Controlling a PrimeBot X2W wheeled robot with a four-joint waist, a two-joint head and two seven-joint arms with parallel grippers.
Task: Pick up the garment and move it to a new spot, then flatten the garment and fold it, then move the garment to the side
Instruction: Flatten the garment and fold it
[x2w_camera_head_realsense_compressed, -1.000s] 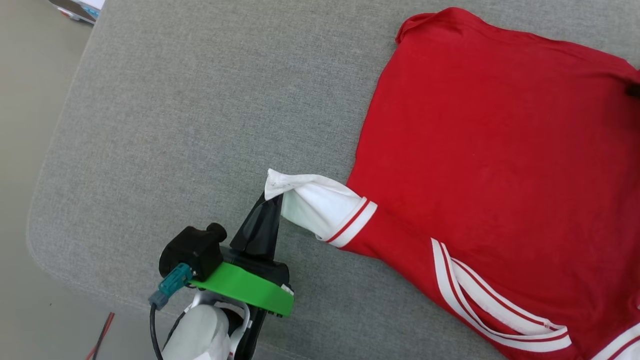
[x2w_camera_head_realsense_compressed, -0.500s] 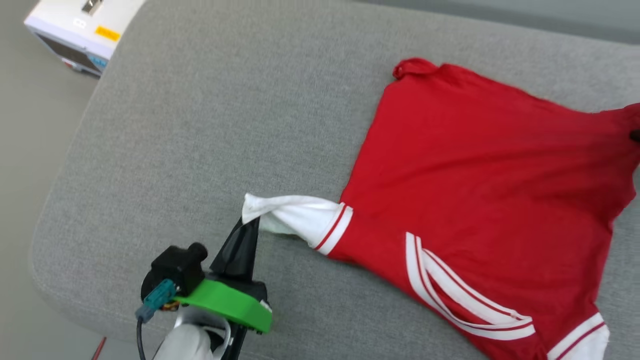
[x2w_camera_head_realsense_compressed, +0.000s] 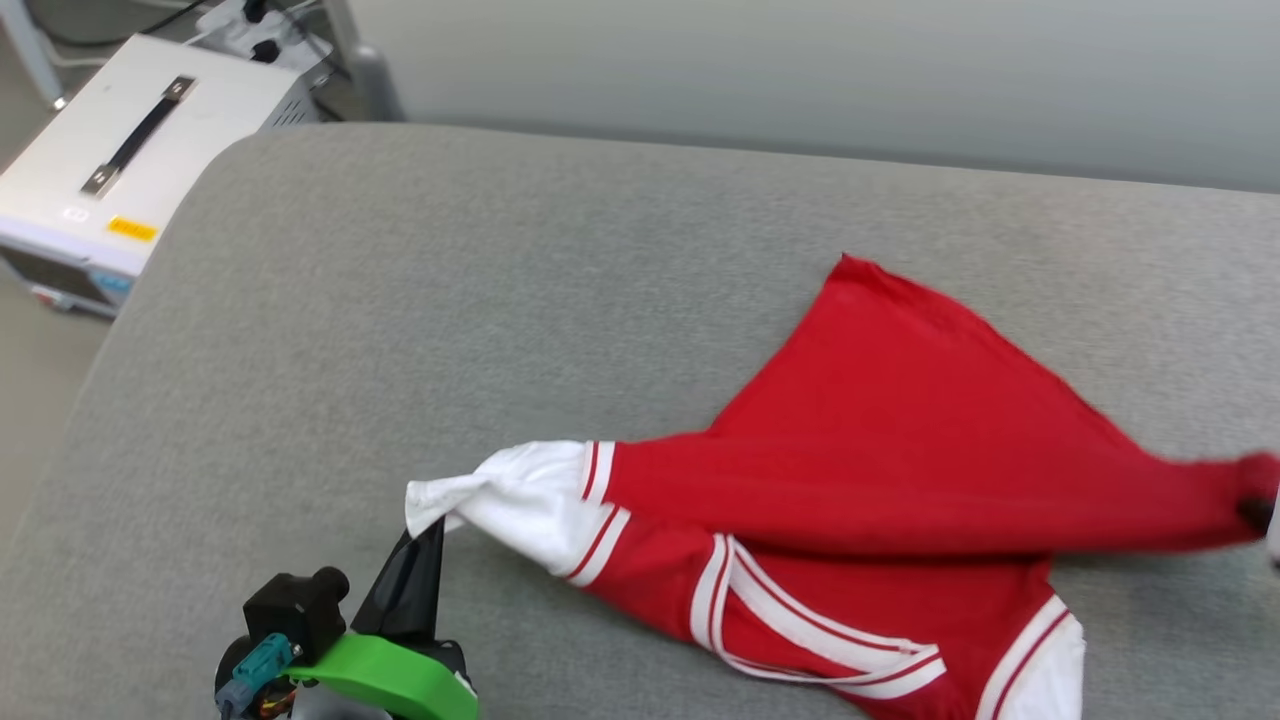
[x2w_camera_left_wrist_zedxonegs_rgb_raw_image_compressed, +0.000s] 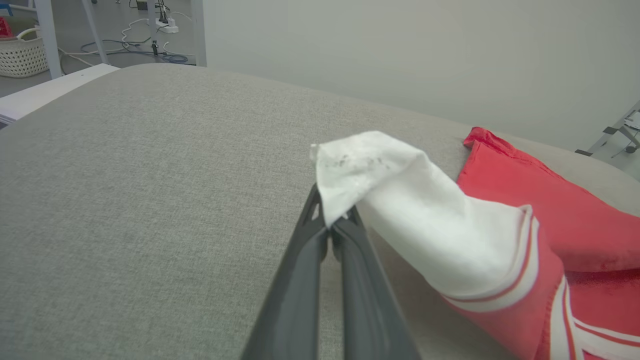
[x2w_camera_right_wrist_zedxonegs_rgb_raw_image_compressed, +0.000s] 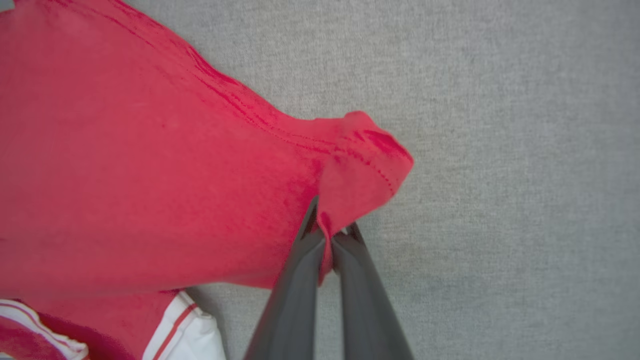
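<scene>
The biggest change in the last second is on the right side. The right hand (x2w_camera_right_wrist_zedxonegs_rgb_raw_image_compressed: 330, 231) was open at the shirt's edge and has now closed, its 2 dark fingers pinching a fold of red fabric just below a hemmed corner (x2w_camera_right_wrist_zedxonegs_rgb_raw_image_compressed: 367, 150). The left hand (x2w_camera_left_wrist_zedxonegs_rgb_raw_image_compressed: 330, 226) stays clamped on the tip of the white sleeve (x2w_camera_left_wrist_zedxonegs_rgb_raw_image_compressed: 400, 200), as it was a second ago.

With both ends gripped, the shirt (x2w_camera_head_realsense_compressed: 900, 440) no longer lies spread flat on the grey cushion (x2w_camera_head_realsense_compressed: 500, 280). A long red ridge now runs taut from the sleeve across to the right edge of the head view. It stands up off the cushion and overhangs the striped lower part of the shirt. The far red corner (x2w_camera_head_realsense_compressed: 850, 268) still looks to rest on the cushion, so only part of the cloth is raised. The chest numerals are hidden.

The head camera has also tilted up. The white box (x2w_camera_head_realsense_compressed: 120, 170) on the floor to the left shows more fully than before, but that shift belongs to the camera, not to the things.

For the task, this looks like spreading the shirt or folding it over. 2 grips are set and the right hand is swinging its edge over the shirt toward the front, while the flattening and the fold remain to be finished. The sleeve tip is a thin hold and could slip if the cloth drags.
</scene>
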